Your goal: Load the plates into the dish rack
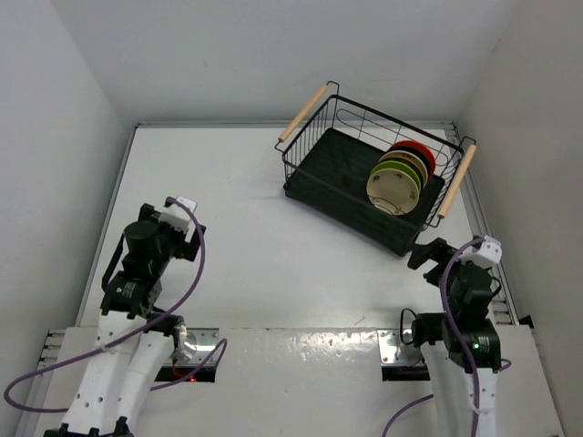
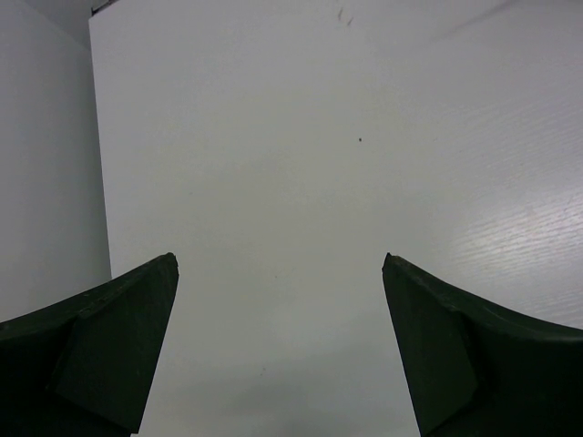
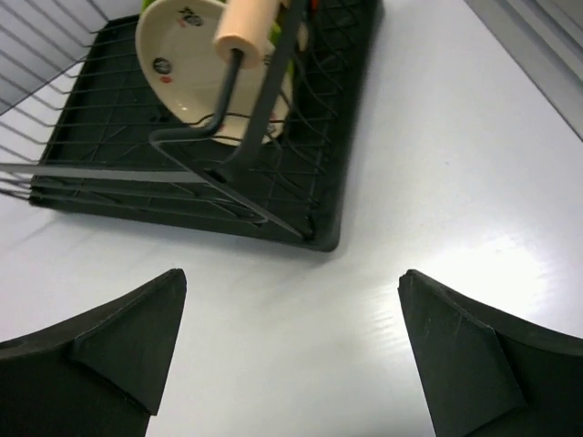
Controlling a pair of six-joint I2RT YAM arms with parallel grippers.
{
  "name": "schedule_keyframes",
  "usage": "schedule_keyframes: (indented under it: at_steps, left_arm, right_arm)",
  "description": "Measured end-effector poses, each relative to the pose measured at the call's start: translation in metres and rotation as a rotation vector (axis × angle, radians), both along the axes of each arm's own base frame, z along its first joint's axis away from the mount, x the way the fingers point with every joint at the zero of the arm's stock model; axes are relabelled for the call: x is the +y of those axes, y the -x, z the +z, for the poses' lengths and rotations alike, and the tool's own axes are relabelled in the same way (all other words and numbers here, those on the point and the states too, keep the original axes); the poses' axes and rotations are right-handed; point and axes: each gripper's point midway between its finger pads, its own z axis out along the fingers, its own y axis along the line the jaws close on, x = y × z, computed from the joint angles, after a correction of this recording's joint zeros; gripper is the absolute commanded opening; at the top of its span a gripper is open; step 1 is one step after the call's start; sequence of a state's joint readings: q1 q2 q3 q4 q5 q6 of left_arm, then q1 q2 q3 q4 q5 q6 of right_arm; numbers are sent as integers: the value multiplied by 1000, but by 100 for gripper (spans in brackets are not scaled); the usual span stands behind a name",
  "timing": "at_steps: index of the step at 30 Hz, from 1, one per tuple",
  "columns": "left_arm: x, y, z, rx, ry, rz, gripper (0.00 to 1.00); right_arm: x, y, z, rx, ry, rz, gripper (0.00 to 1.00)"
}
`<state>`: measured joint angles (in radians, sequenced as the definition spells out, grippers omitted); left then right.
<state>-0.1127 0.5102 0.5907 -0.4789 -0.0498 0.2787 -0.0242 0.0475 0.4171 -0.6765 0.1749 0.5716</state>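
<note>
The black wire dish rack (image 1: 337,168) with two wooden handles stands at the far right of the table. Several plates stand on edge in a row in its right part: a cream plate (image 1: 393,187) in front, greenish ones behind, an orange-red one (image 1: 417,149) at the back. The right wrist view shows the rack's near corner (image 3: 319,232) and the cream plate (image 3: 182,55) behind a handle. My right gripper (image 3: 291,278) is open and empty, just short of that corner. My left gripper (image 2: 278,264) is open and empty over bare table at the left.
White walls close in the table on the left, back and right. A wooden handle (image 3: 248,25) sticks out over the rack's near end, above my right gripper. The arms' bases and purple cables lie at the near edge.
</note>
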Motion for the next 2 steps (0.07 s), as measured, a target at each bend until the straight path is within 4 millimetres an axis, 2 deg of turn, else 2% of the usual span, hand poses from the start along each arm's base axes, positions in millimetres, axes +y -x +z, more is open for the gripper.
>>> schedule_keyframes:
  at_steps: [2]
  left_arm:
    - [0,0,0,2,0,0,100]
  right_arm:
    - [-4,6,1,22,-16,-38,100]
